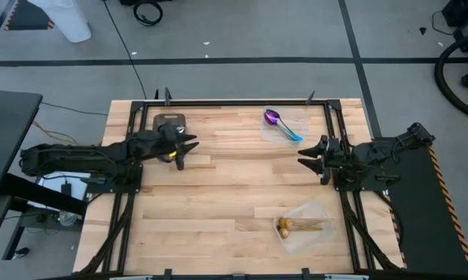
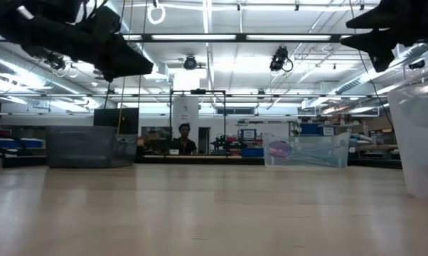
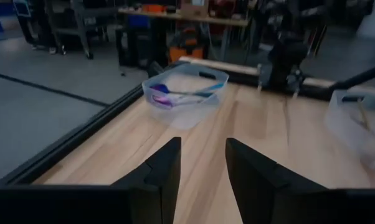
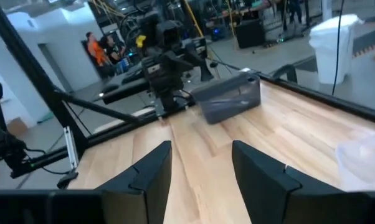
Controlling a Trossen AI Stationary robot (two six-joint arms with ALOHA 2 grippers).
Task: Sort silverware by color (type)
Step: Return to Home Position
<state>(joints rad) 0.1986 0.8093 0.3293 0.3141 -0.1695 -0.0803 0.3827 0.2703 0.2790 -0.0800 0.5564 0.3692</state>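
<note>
Since no spoon shows loose on the table (image 1: 218, 194), sorting looks all but done. The landmark is the dark grey tray (image 1: 169, 122) at the table's far edge on the left arm's side. The left gripper (image 1: 183, 148) hangs just beside the tray, at its inner corner, up off the boards, fingers (image 3: 166, 168) apart with nothing between them. The purple spoons (image 1: 281, 123) lie in a clear container (image 1: 302, 123) well apart from the tray, along the same far edge toward the right arm. The gold spoons (image 1: 300, 226) lie in a second clear container (image 1: 300, 241), farthest from the tray, diagonally across at the near edge. The right gripper (image 1: 308, 152) hangs across the table from the tray, jaws parted and empty. A silver spoon is visible in the tray. The tray's inside is partly covered by the left arm, so I cannot tell whether more sit in it. Judgement: the visible colours are grouped and neither claw carries anything, so what is left is probably only parking the arms. The silver count stays unconfirmed.
</note>
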